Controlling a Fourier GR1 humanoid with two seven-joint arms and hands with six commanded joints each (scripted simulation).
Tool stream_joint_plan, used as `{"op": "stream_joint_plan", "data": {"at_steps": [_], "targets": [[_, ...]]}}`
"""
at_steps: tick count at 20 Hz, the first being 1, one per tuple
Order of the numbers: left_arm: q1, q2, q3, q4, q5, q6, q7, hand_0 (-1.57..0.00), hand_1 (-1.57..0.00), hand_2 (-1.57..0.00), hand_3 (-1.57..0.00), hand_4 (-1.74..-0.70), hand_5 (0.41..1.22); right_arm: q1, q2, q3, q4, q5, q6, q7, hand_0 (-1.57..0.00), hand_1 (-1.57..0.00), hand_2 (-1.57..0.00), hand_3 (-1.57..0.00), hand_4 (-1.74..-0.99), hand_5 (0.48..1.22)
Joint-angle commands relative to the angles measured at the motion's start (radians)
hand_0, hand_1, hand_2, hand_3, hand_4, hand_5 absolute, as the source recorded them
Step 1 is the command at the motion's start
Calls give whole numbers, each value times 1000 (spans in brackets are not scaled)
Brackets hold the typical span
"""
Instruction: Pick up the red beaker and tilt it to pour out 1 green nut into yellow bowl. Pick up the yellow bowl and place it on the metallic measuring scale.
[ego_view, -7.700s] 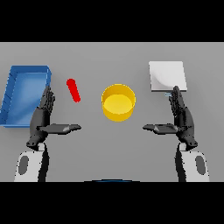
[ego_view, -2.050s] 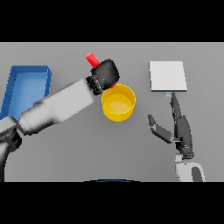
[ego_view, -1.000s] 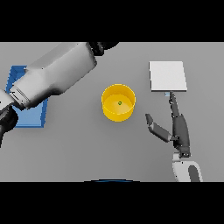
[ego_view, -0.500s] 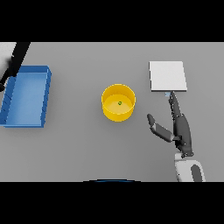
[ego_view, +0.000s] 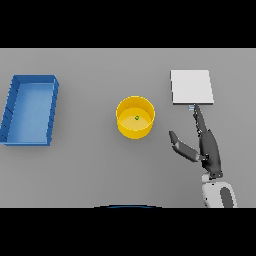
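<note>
A blue tray lies on the grey worktop, at the left side of it. The tray is a shallow rectangular box with low upright walls and an open top. Its long sides run away from the viewer, leaning slightly to the right. Its floor is a lighter blue than its walls, and nothing shows inside it. The worktop is a plain, even grey with no markings, and it spreads out on all sides of the tray.

Upright yellow bowl holds green nut; metallic scale well right.
</note>
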Motion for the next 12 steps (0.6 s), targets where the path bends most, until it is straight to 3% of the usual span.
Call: {"op": "stream_joint_plan", "data": {"at_steps": [1, 5, 9, 12], "targets": [[51, 9, 14, -54, 33, 34, 45, -1571, -1571, -1570, -1451, -1740, 1221, -3, -6, 2, -8, 6, 0, 0, 1, 1, 1, 1, -1209, 620], [290, 66, 20, -302, 114, 166, 200, -1571, -1571, -1571, -1450, -1741, 1221, 2, -8, 18, -13, 25, 5, 6, 1, 1, 1, 1, -1206, 653], [471, 98, 12, -468, 170, 249, 248, -1571, -1571, -1571, -1449, -1741, 1221, 3, -4, 18, -3, 27, 0, 7, 1, 1, 1, 1, -1217, 664], [539, 97, -1, -521, 189, 305, 286, -1571, -1571, -1571, -1493, -1741, 1221, -1, -12, 17, -20, 24, 4, 5, 1, 1, 1, 1, -1216, 664]]}}
